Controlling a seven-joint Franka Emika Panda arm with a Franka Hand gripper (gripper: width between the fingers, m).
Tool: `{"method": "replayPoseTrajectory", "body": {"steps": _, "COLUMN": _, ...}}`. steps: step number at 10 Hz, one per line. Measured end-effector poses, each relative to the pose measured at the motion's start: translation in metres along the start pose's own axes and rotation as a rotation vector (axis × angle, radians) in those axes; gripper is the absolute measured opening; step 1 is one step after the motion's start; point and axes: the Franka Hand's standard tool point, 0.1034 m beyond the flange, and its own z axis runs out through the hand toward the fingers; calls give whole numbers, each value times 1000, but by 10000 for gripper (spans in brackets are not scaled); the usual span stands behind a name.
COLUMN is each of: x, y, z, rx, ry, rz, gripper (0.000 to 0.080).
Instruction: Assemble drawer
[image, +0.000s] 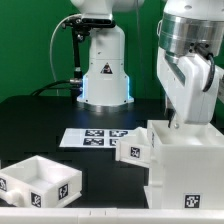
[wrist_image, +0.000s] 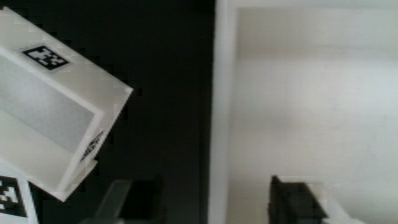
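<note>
Dark tabletop (wrist_image: 169, 60) separates casing (wrist_image: 311, 90) edge from angled tray (wrist_image: 54, 110).

A black table (image: 30, 125) sits before a bright green backdrop (image: 25, 40)

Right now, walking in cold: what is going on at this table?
A single robot arm is partway through building a white drawer. Its gripper hangs just above the cube-shaped casing, fingers apart, holding nothing. One tray sits angled beside the casing, on the exterior view's left. The second tray lies loose on the black table, nearer the camera than the marker board.
</note>
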Motion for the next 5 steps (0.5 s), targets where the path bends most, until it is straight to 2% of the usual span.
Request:
{"method": "replayPoseTrajectory", "body": {"steps": 1, "x": 3, "y": -2, "z": -11, "rx": 18, "ry": -12, "rz": -48, "gripper": 372}}
{"method": "replayPoseTrajectory", "body": {"steps": 2, "x": 11, "y": -2, "z": -30, "rx": 46, "ry": -31, "rz": -64, "gripper": 554}}
{"method": "replayPoseTrajectory", "body": {"steps": 3, "x": 21, "y": 1, "z": -42, "rx": 67, "ry": -45, "rz": -86, "gripper": 622}}
{"method": "replayPoseTrajectory", "body": {"steps": 5, "x": 57, "y": 5, "z": -55, "rx": 122, "ry": -42, "rz": -306, "gripper": 644}}
